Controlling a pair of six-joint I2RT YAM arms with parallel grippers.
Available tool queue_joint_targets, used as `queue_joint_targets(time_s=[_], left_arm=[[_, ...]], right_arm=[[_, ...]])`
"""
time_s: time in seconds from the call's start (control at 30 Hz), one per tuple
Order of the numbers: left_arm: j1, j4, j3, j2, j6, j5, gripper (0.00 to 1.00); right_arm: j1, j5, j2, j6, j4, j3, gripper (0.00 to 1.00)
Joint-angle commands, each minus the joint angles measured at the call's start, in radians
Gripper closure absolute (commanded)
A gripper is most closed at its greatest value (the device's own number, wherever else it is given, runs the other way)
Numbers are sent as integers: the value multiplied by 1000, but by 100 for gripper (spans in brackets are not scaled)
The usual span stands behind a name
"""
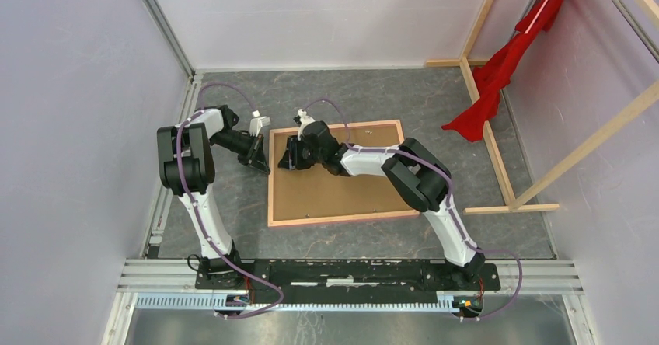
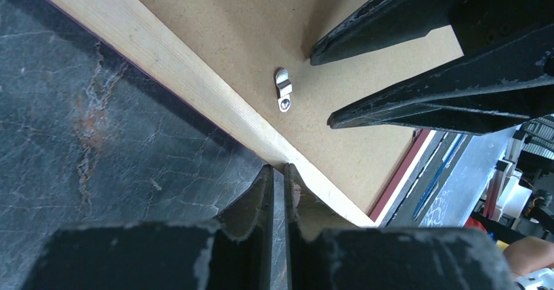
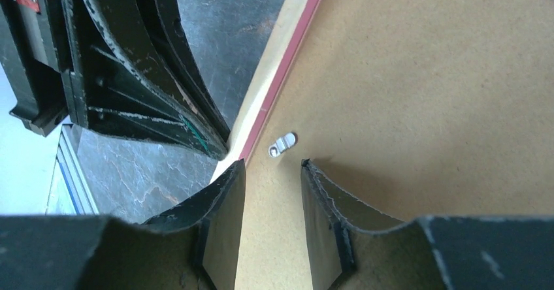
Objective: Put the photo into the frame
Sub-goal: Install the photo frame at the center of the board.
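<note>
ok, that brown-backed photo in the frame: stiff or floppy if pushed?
Probably stiff: the photo, hardboard back up, lies flat with no sag visible. It is likely light, so it and the thin frame may slide together on the smooth table. The small metal clip could catch a pushing fingertip.
</note>
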Motion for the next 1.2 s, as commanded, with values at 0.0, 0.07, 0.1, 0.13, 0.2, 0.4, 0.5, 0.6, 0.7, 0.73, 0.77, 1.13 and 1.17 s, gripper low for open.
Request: queue_joint_targets(time_s=[0.0,0.07,0.1,0.13,0.2,0.4,0.5,0.6,0.7,0.73,0.77,1.13,1.17], left_arm=[[-6,91,-15,-11,1,-48,91],[-5,91,-15,-12,2,-49,91],[-6,92,-15,-12,3,-50,91],[-5,92,-14,-12,3,-51,92],[-6,91,-14,-12,4,-52,92],[-5,91,-15,-11,7,-54,92],[-5,91,-14,-11,9,-52,93],[-6,92,-16,-9,9,-52,93],[-6,91,-16,-7,10,-54,93],[-5,91,-15,-8,10,-54,93],[-5,90,-16,-8,12,-54,93],[-6,90,-10,-6,13,-59,93],[-6,90,-10,-6,13,-59,94]], right_arm=[[7,1,39,12,-1,61,58],[8,-1,49,15,-3,73,58],[7,-3,54,19,-4,78,58],[8,-7,60,23,-5,85,58],[6,-10,68,25,-9,96,58],[8,-12,81,32,-20,117,58],[8,-15,85,36,-14,119,58],[7,-15,91,39,-16,123,58],[7,-16,96,44,-11,123,59],[7,-18,99,48,-10,125,58],[7,-18,101,50,-9,125,59],[12,-28,113,72,9,119,60],[13,-30,115,75,10,121,60]])
